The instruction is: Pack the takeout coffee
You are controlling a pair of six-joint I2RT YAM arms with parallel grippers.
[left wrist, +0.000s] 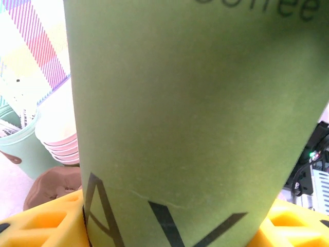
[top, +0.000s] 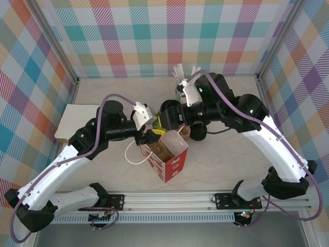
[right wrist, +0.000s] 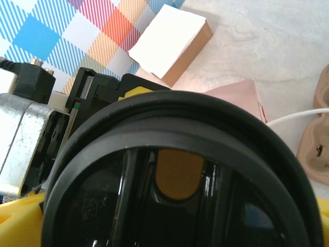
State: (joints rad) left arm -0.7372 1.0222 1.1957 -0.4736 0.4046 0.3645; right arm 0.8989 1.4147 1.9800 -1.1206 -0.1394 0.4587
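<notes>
Left wrist, left hand [left wrist: 169,229] clamped on cup [left wrist: 195,113], stirrer pot [left wrist: 20,149] behind, right hand [right wrist: 169,231] (at lid [right wrist: 169,118]), grip unclear

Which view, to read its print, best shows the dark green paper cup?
Left wrist: the cup close up, wall and lettering. Right wrist shows its round black plastic lid; top external, a green glimpse between arms.

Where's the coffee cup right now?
The coffee cup is in the left gripper, centre of the top view, just beyond the open red bag.
</notes>
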